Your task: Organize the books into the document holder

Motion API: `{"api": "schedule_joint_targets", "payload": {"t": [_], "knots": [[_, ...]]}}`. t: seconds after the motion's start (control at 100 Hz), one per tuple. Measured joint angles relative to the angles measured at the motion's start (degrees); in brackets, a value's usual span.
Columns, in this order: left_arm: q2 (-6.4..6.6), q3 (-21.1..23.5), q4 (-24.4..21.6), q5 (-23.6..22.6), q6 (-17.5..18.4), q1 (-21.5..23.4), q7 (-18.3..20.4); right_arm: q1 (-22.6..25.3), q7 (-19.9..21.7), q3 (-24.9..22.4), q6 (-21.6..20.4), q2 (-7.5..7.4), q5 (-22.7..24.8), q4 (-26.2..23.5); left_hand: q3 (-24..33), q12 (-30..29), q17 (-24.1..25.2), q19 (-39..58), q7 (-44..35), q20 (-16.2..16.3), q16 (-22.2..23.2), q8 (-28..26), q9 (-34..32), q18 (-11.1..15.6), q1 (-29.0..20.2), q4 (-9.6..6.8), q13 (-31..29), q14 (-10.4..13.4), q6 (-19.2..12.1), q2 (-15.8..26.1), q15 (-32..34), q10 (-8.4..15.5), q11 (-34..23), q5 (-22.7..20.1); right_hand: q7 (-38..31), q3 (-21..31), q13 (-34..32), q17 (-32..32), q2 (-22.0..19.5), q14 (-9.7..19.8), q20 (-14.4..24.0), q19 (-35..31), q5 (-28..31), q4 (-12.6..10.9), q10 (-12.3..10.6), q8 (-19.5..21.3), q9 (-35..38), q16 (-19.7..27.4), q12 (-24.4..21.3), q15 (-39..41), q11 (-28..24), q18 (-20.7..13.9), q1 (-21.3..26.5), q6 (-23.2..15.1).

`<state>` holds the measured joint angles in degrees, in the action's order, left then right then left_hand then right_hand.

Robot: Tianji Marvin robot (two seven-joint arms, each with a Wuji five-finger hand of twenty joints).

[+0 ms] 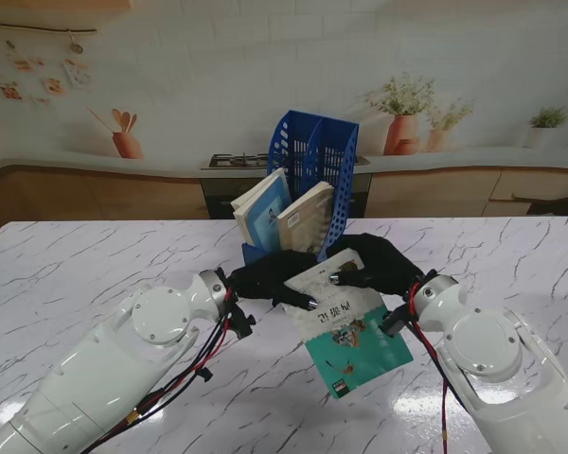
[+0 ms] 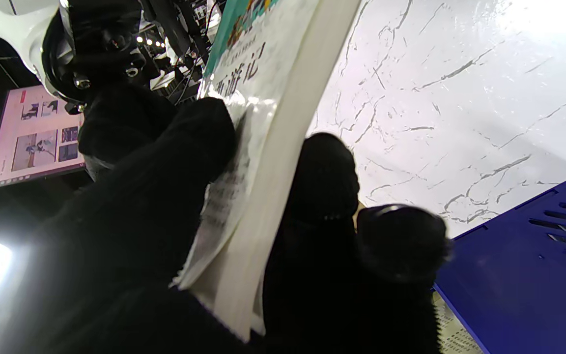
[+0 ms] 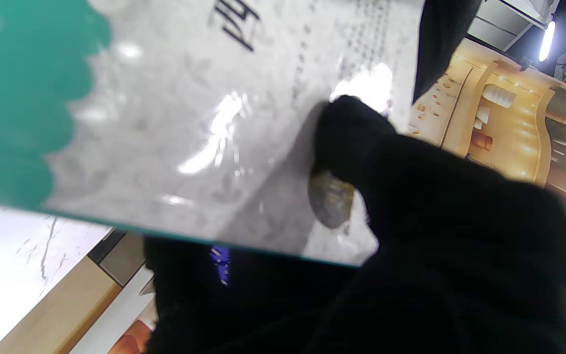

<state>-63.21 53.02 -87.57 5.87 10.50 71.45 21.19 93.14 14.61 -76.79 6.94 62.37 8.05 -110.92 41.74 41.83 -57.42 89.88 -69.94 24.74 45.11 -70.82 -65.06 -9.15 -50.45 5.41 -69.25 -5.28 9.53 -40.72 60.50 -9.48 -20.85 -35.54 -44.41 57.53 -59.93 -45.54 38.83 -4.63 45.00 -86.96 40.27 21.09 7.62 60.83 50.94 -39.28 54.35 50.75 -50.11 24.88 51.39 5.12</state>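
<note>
The marble surface (image 1: 95, 274) carries the blue document holder (image 1: 314, 151) at centre far, two books already leaning in it; the green-and-white book (image 1: 352, 331) is lifted just near of it; left hand (image 1: 270, 279) and right hand (image 1: 379, 263) both clamp its far end. Raise it upright; align with the free right slot; release the right hand first.

The book (image 1: 350, 322) hides the table beneath it, and its small cover print is blurred.
</note>
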Motion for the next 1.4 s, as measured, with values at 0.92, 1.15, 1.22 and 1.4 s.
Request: {"api": "schedule_joint_targets", "payload": {"t": [0.92, 1.15, 1.22, 1.4], "knots": [[-0.99, 2.6, -0.9, 7.4, -4.4, 2.0, 1.3, 5.2, -14.7, -5.1, 0.5, 3.23, -0.9, -1.1, 4.9, 12.0, -0.9, 1.9, -6.3, 1.2, -3.6, -6.3, -2.7, 0.0, 0.5, -1.78, -1.4, -0.1, -0.1, -4.4, 7.5, 0.5, 0.6, -5.2, 21.3, -18.6, 12.2, 23.7, -15.2, -0.1, -1.2, 14.1, -4.6, -14.5, 0.8, -20.3, -12.7, 10.1, -27.9, -18.4, 21.7, 0.0, -15.4, 1.2], [-1.20, 5.8, -4.4, 4.3, -8.5, 3.0, -2.0, 6.6, -16.2, -7.4, 2.0, 3.79, -0.1, -1.4, 5.5, 12.0, -1.0, 2.3, -6.4, 1.2, -3.7, -6.3, -2.8, 0.0, 0.5, -1.78, -1.5, -0.1, -0.1, -5.1, 7.6, 0.5, 0.6, -5.3, 21.4, -19.5, 12.2, 23.7, -15.2, -0.1, -1.2, 14.2, -4.6, -14.5, 0.8, -20.2, -12.7, 10.1, -27.9, -18.4, 21.7, 0.0, -15.4, 1.2], [-1.30, 6.3, -5.3, 2.2, -9.7, 2.9, -4.0, 6.8, -16.7, -7.7, 2.3, 3.86, -0.1, -1.2, 5.5, 12.0, -1.0, 2.3, -6.4, 1.2, -4.0, -6.3, -2.9, 0.0, 0.5, -1.78, -1.5, -0.1, -0.1, -5.1, 7.8, 0.5, 0.6, -5.3, 21.4, -19.7, 12.2, 23.7, -15.2, -0.1, -1.2, 14.2, -4.6, -14.5, 0.8, -20.2, -12.7, 10.1, -27.9, -18.4, 21.7, 0.0, -15.4, 1.2], [-1.77, 8.5, -7.7, -1.2, -14.3, 2.2, -6.8, 7.2, -17.1, -8.7, 2.6, 4.02, -0.1, -0.1, 5.5, 12.0, -1.0, 2.3, -6.5, 1.2, -4.1, -6.3, -2.9, 0.0, 0.5, -1.78, -1.5, -0.1, -0.1, -5.1, 7.9, 0.5, 0.6, -5.4, 21.4, -20.2, 12.2, 24.3, -15.2, -0.1, -1.3, 14.9, -4.6, -14.5, 0.8, -19.7, -12.7, 10.1, -27.9, -18.4, 21.7, 0.0, -15.4, 1.3]]}}
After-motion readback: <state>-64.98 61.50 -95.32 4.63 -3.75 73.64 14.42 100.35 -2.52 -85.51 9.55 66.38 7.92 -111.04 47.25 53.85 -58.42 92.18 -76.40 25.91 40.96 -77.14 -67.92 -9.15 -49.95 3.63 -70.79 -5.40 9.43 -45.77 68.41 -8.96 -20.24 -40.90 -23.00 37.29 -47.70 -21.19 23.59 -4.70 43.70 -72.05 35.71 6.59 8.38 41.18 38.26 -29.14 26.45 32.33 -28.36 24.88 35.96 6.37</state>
